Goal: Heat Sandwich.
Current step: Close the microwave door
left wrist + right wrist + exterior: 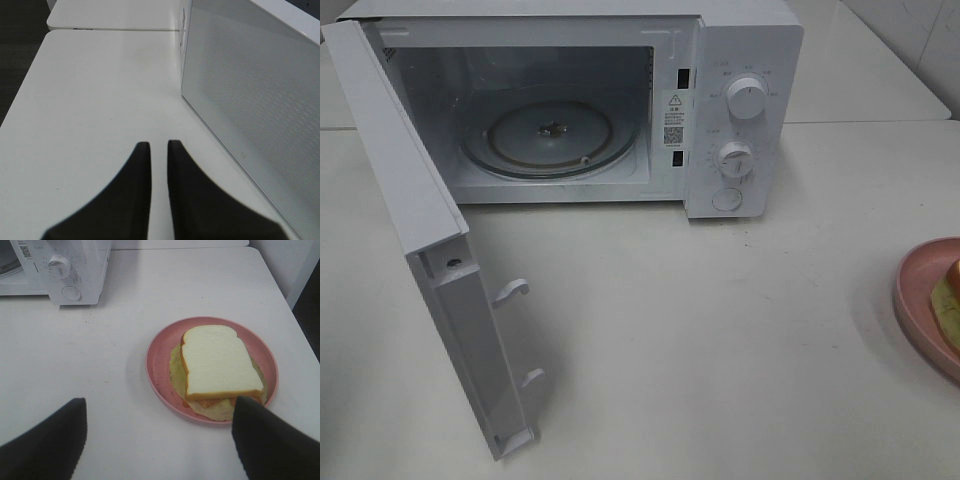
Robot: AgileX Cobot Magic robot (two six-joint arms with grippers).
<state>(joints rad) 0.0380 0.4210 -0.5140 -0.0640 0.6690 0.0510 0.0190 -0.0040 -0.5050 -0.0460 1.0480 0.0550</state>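
The sandwich, white bread on top with an orange edge and a yellow-green layer under it, lies on a round pink plate. My right gripper hovers just short of the plate, open wide, with nothing between its fingers. In the exterior high view only a slice of the sandwich and the plate shows at the right edge, and neither gripper appears there. My left gripper is over bare table beside the microwave door. Its fingers are almost together and hold nothing.
The white microwave stands at the back of the table. Its door is swung wide open to the left. A glass turntable lies inside the cavity. Two knobs and a button sit on its right panel.
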